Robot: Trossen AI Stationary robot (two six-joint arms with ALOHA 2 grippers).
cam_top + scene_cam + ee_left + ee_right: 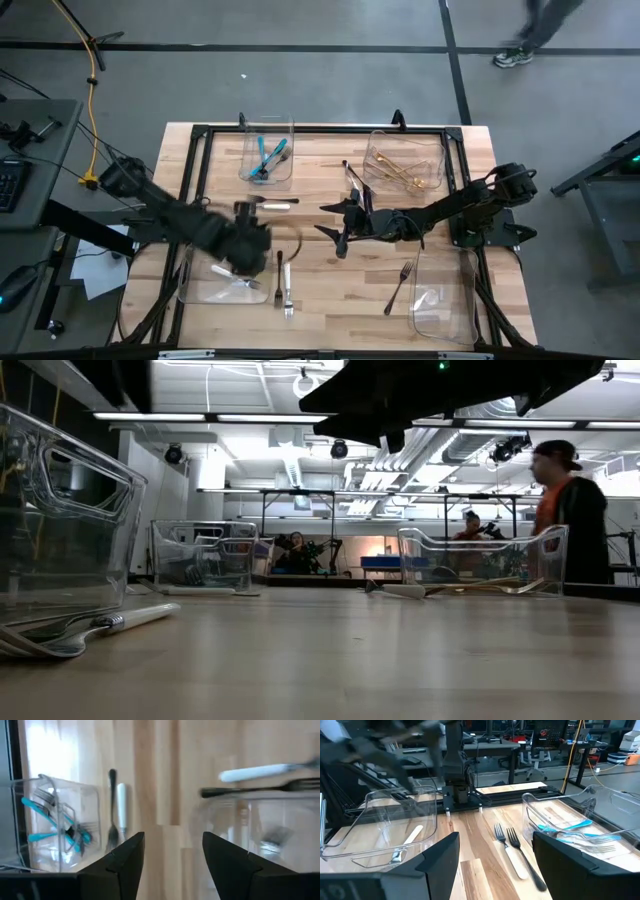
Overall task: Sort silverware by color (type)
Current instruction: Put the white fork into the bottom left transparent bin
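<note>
The left gripper (243, 252) hangs over the clear rectangular plastic bin (192, 285) at the worktop's (330, 290) seven o'clock corner, its dark arm reaching in from nine o'clock; the jaws are spread and hold nothing. A white-handled utensil (406, 841) lies inside that bin. The right gripper (340, 235) sits near the worktop's centre, its arm stretched in from three o'clock, jaws spread wide and empty. Between the two grippers a white-handled fork (288, 287) and a dark steel fork (279, 280) lie side by side (tines toward six o'clock). Teal-handled forks (266, 158) fill the bin at eleven o'clock, gold utensils (408, 178) the bin at one o'clock. Another dark fork (398, 287) lies at five o'clock, just beside a fourth clear bin (442, 300).
</note>
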